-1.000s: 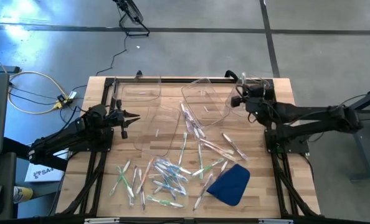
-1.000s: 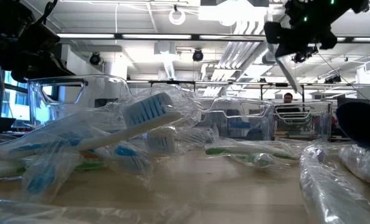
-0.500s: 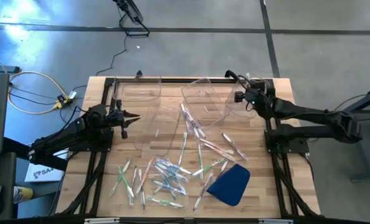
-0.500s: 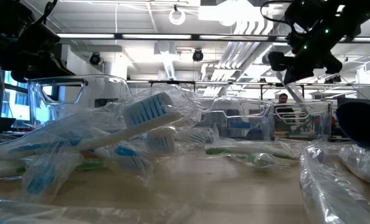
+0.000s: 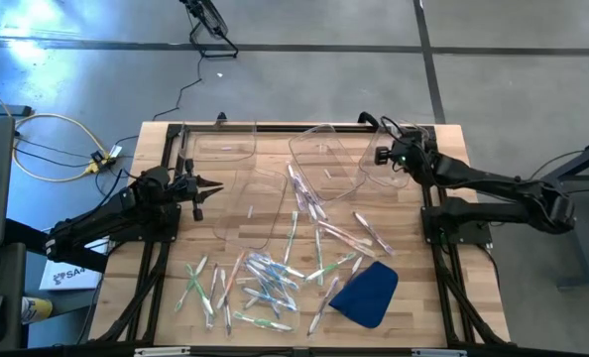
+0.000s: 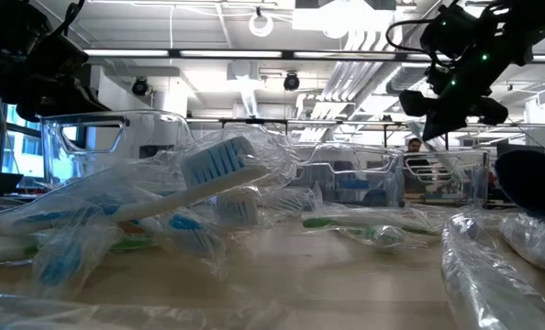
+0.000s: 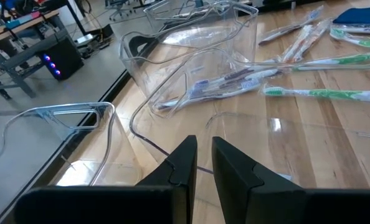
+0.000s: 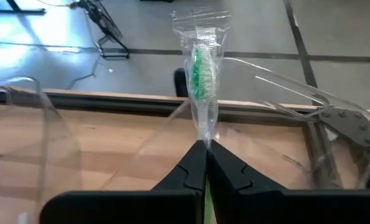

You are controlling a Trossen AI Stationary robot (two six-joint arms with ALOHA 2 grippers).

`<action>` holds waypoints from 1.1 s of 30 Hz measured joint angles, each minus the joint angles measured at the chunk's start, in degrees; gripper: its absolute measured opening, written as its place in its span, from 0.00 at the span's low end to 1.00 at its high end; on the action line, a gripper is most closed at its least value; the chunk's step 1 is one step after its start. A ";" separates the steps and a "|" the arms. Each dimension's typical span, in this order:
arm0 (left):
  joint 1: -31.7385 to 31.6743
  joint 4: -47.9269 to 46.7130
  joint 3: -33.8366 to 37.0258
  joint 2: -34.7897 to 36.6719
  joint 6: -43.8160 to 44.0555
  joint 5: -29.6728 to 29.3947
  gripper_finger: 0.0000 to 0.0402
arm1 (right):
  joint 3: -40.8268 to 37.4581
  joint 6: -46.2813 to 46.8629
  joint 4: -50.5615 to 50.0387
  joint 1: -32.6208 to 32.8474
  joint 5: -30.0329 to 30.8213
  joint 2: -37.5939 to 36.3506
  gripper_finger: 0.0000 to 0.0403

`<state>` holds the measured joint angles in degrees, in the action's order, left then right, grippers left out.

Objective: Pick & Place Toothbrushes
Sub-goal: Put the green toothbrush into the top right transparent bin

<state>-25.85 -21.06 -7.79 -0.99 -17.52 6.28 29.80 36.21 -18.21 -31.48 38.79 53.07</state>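
Many wrapped toothbrushes (image 5: 265, 278) lie loose on the wooden table, and a few (image 7: 228, 84) lie in a tipped clear bin (image 5: 326, 159). My right gripper (image 5: 379, 156) hangs at the far right over another clear bin (image 5: 402, 178), shut on one wrapped toothbrush (image 8: 202, 68) with green bristles. My left gripper (image 5: 201, 186) waits at the table's left beside a clear bin (image 5: 255, 203). Its fingers (image 7: 202, 149) stand a narrow gap apart with nothing between them. My right gripper pinches the wrapped toothbrush between its two fingertips at the handle part (image 8: 205, 138) just below the green bristles. The brush runs on along the fingers, and its head end sticks out past the tips. It is lifted clear of the table and the bin.
A blue cloth (image 5: 366, 293) lies near the front right. A further clear bin (image 5: 220, 149) stands at the far left. A black frame (image 5: 275, 127) runs along the table's far edge. Cables (image 5: 57, 149) lie on the floor at the left.
My right gripper has sunk lower over the far right bin and swung about, still shut on the toothbrush. The forearm behind it has swung toward the table's near side. The left arm has kept still.
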 joint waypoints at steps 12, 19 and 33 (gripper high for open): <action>-0.02 -0.04 0.00 0.02 0.00 0.02 0.12 | 0.02 2.16 -0.50 -1.23 -1.25 7.30 0.01; 0.00 -0.07 0.00 0.02 0.01 0.04 0.12 | 0.02 3.03 0.52 -2.50 -1.37 11.65 0.01; -0.01 -0.09 0.00 0.02 0.01 0.19 0.12 | 0.02 -0.87 1.87 -2.78 -2.66 12.65 0.06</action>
<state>-25.85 -21.15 -7.79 -0.97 -17.51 6.47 29.82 35.35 -16.34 -34.26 36.13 65.72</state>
